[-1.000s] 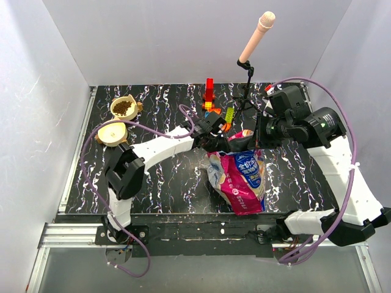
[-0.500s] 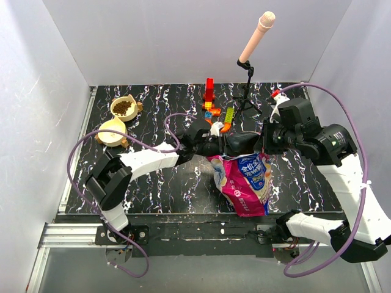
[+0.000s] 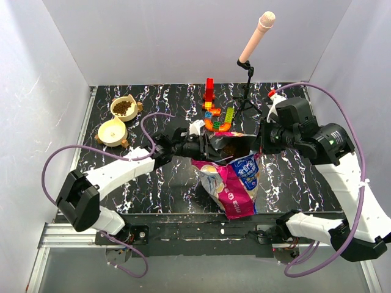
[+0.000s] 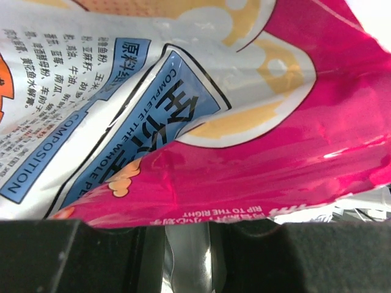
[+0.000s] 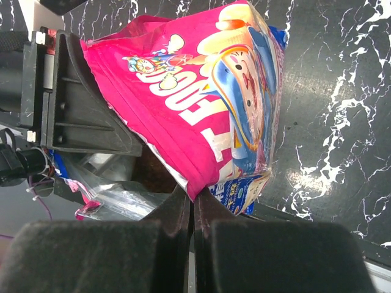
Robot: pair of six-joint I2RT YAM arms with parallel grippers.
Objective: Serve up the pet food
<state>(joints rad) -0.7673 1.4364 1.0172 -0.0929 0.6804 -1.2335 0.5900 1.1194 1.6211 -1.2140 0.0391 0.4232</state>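
Note:
The pink, white and blue pet food bag [image 3: 235, 183] hangs upright between my two grippers above the middle of the black marbled table. Its mouth is pulled open and dark brown kibble [image 3: 228, 148] shows inside. My left gripper [image 3: 208, 145] is shut on the left rim of the mouth; in the left wrist view [image 4: 186, 235] the silver lining sits between its fingers under the pink foil [image 4: 256, 152]. My right gripper [image 3: 260, 144] is shut on the right rim; in the right wrist view [image 5: 194, 204] its fingers pinch the bag's edge [image 5: 201, 116].
Two tan bowls stand at the far left: one with kibble [image 3: 124, 108], one empty [image 3: 112, 130]. Bright toy blocks [image 3: 214, 116] lie just behind the bag. A microphone on a stand [image 3: 247, 61] stands at the back right. White walls enclose the table.
The left gripper has lifted its side of the bag's top and pulled it away from the still right gripper, so the mouth now gapes open. The left arm's elbow has swung out to the left and the bag has shifted slightly left.

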